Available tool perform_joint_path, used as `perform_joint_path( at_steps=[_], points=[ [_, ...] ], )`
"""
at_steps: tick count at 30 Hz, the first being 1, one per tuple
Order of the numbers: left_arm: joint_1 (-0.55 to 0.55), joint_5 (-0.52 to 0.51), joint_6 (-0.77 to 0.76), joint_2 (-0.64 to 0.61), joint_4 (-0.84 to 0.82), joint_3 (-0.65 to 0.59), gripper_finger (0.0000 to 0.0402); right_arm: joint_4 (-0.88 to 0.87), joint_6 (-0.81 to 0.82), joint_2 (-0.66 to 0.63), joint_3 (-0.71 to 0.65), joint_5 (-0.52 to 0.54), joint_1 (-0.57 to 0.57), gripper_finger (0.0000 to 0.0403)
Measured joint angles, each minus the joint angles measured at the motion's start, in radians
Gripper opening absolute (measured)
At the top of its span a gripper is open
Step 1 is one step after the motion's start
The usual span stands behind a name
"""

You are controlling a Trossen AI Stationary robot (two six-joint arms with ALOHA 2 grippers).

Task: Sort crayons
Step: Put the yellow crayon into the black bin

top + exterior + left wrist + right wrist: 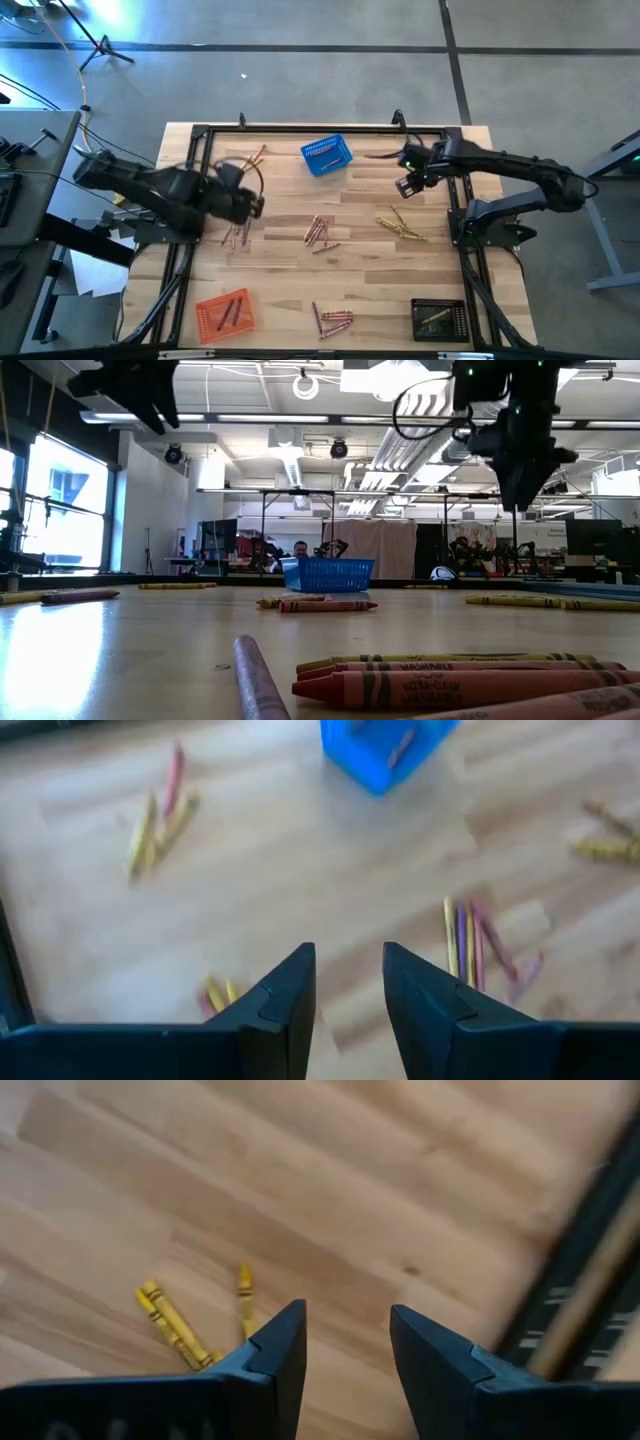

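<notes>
Crayons lie flat on the wooden table in loose clusters: yellow ones (400,225) right of centre, mixed ones (320,232) at the centre, more (240,235) under my left gripper, and others (335,320) near the front edge. Some crayons lie in the blue basket (327,155). My left gripper (250,205) hangs above the table's left half, open, with nothing between its fingers (290,995). My right gripper (410,185) hangs over the far right, open and empty, above bare wood beside the yellow crayons (175,1325).
An orange basket (224,312) stands at the near left and a black basket (438,320) at the near right, each with crayons inside. A dark frame (200,135) runs around the table. Several crayons (450,680) lie close to the front edge.
</notes>
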Motion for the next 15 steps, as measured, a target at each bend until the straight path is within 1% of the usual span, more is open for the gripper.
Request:
perform_joint_path(
  at_steps=[3, 7, 11, 15],
  points=[
    [0.076, -0.025, 0.126, -0.037, 0.063, 0.0, 0.0104, 0.136, 0.022, 0.0, -0.099, -0.091, 0.0, 0.0133],
    [0.156, -0.022, 0.291, -0.062, 0.161, 0.0, 0.0104, 0.296, 0.106, 0.0, -0.225, -0.175, 0.0, 0.0133],
    [0.224, 0.026, 0.44, -0.071, 0.246, 0.0, 0.0103, 0.411, 0.194, 0.0, -0.315, -0.254, 0.008, 0.0133],
    [0.284, 0.094, 0.555, -0.07, 0.283, 0.0, 0.0103, 0.466, 0.233, -0.001, -0.332, -0.267, 0.051, 0.0133]
  ],
)
